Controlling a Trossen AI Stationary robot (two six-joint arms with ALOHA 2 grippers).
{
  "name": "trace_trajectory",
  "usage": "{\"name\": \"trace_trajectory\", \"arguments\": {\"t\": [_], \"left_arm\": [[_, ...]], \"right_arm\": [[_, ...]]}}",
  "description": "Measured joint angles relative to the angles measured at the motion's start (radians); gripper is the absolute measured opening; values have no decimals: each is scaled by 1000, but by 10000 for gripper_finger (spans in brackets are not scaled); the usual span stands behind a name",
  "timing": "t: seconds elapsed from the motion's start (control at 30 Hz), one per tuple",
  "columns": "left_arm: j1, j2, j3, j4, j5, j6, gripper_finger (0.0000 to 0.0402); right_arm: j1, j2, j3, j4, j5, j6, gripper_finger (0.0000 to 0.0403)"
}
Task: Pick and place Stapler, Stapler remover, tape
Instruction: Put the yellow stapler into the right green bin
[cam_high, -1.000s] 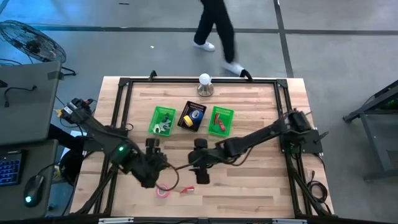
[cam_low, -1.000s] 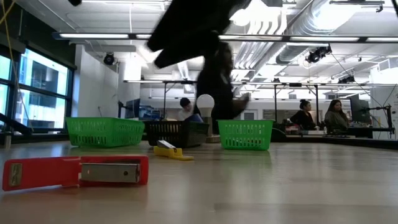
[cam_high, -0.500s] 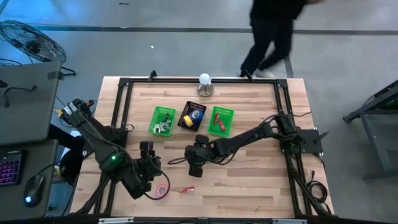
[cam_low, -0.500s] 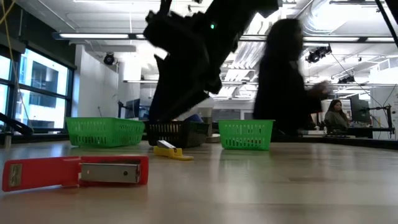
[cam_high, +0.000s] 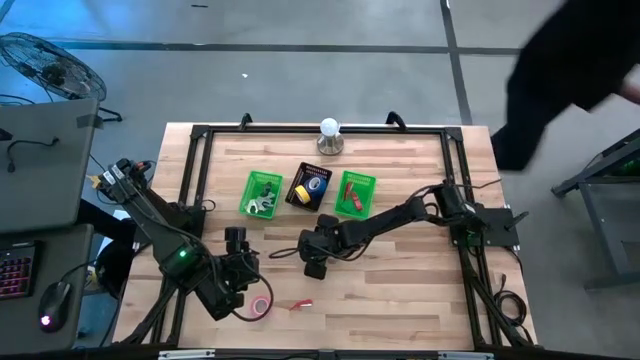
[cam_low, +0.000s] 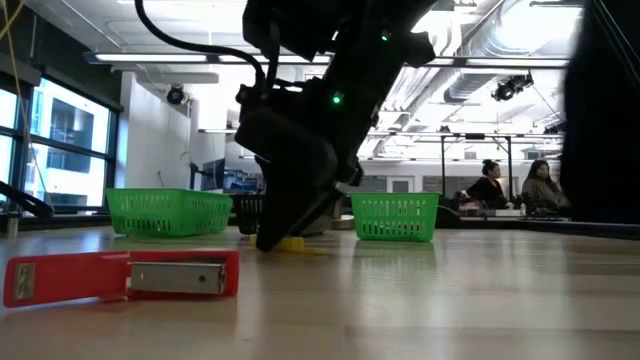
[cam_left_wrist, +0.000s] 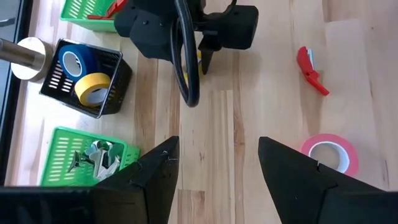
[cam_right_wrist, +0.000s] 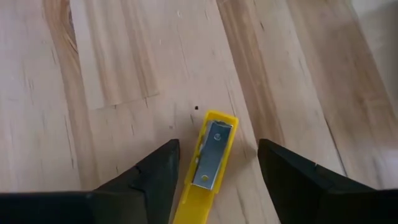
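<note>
A small yellow stapler (cam_right_wrist: 210, 152) lies flat on the wooden table, also showing in the low view (cam_low: 300, 245). My right gripper (cam_right_wrist: 217, 146) is open and down at the table (cam_high: 315, 266), one finger on each side of the stapler; I see no plain touch. My left gripper (cam_left_wrist: 217, 140) is open and empty above the near left of the table (cam_high: 237, 255). A pink tape roll (cam_high: 261, 306) lies flat beside it. A small red tool (cam_high: 300, 304) lies near the tape, close to the low camera (cam_low: 120, 275).
Three baskets stand in a row at the far middle: a green one (cam_high: 262, 194) with metal pieces, a black one (cam_high: 310, 187) with blue and yellow tape rolls, and a green one (cam_high: 355, 194) with a red item. A lamp base (cam_high: 330, 140) stands behind them. A person passes beyond the far right corner.
My right gripper has gone a little toward the far left and down to the table, ending astride the yellow stapler. My left gripper has stayed nearly in place. A person has walked rightward past the far edge.
</note>
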Motion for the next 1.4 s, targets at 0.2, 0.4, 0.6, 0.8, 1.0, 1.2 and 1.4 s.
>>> {"name": "trace_trajectory", "arguments": {"t": [0.2,0.4,0.6,0.8,1.0,1.2,1.4], "left_arm": [[0,0,0,8,-4,0,214],[0,0,0,25,-4,0,214],[0,0,0,25,-4,0,214],[0,0,0,25,-5,0,214],[0,0,0,25,-13,2,214],[0,0,0,25,-37,1,214],[0,0,0,25,-29,0,214]], "right_arm": [[-8,0,2,-51,24,-31,166],[-8,-2,3,-102,53,-110,42],[-7,-10,3,-142,77,-116,42],[25,-81,-5,-275,153,-96,42],[53,-246,0,-438,309,-58,42],[-14,-385,0,-574,413,-14,42],[-125,-409,-15,-671,335,13,42]]}}
